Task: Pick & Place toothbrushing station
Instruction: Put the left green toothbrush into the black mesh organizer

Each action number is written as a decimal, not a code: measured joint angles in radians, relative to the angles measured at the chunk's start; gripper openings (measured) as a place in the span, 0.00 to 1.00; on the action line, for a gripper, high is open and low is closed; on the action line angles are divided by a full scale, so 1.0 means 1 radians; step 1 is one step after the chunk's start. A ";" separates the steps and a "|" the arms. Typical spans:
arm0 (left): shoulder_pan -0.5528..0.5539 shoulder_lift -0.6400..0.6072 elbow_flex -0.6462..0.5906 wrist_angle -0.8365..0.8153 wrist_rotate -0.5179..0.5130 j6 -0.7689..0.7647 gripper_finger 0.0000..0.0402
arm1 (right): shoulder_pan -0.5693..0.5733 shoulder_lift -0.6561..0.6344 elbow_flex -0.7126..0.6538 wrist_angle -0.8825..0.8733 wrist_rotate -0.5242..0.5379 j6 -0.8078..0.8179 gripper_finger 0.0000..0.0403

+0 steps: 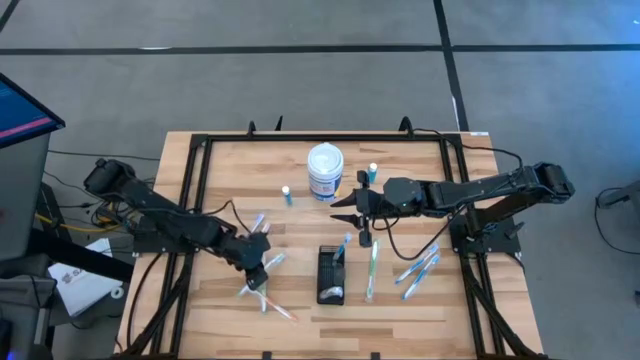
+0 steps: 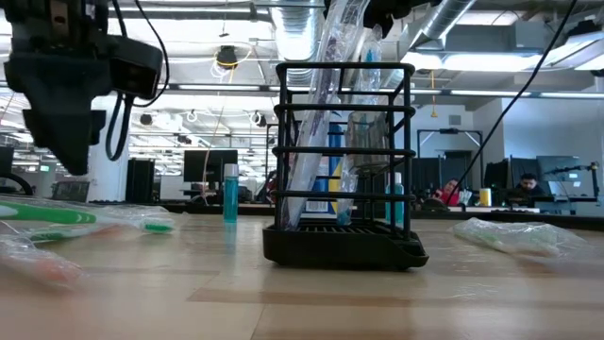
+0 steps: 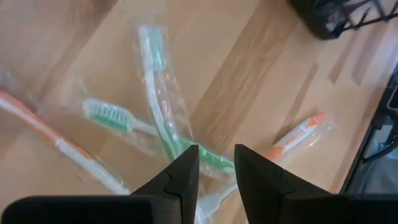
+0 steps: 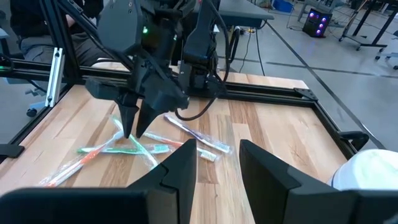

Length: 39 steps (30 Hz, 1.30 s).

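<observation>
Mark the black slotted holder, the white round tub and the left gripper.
black slotted holder point(image 1: 331, 275): high view, on its slotted top.
white round tub point(image 1: 325, 160): high view, on its lid.
left gripper point(image 3: 216, 165): left wrist view, midway between its fingertips.

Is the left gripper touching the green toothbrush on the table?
Cannot tell. In the left wrist view the left gripper hangs open over the green toothbrush, but the fingertips overlap it, so neither gap nor contact shows.

Grey floor point(image 1: 300, 70), bright ceiling lights point(image 2: 203, 90).
</observation>
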State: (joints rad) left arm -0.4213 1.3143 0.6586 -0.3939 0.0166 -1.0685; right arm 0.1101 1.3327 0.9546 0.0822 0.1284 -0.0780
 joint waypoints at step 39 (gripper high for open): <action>0.002 0.098 0.000 -0.007 0.074 -0.014 0.16 | 0.000 0.000 0.000 0.000 0.000 0.000 0.28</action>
State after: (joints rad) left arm -0.4194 1.4124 0.6586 -0.4008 0.0908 -1.0821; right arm 0.1101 1.3327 0.9544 0.0826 0.1284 -0.0783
